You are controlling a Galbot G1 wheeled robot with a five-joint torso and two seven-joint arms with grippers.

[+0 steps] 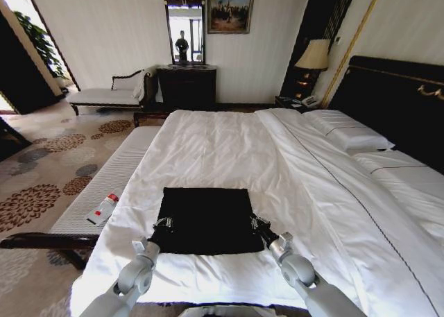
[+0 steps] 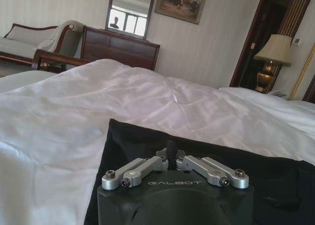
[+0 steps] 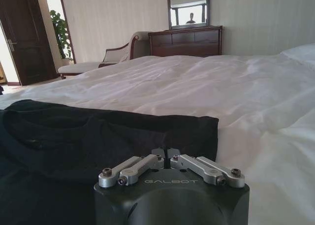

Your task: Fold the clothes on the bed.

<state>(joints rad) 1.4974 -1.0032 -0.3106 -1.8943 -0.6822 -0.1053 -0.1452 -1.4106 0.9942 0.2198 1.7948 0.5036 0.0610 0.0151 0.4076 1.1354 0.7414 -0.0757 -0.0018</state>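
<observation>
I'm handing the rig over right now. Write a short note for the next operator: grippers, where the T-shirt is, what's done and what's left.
Left gripper: at the left edge of the black T-shirt, about halfway up the cloth.
Right gripper: at the shirt's right edge, same height.
Both grip cloth.
Shirt: lies flat as a neat rectangle near the foot of the bed, on the white duvet.
Done: apparently sleeves folded in.
Left: probably a further fold; judge it yourself.

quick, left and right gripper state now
left gripper: shut on the black T-shirt
right gripper: shut on the black T-shirt
</observation>
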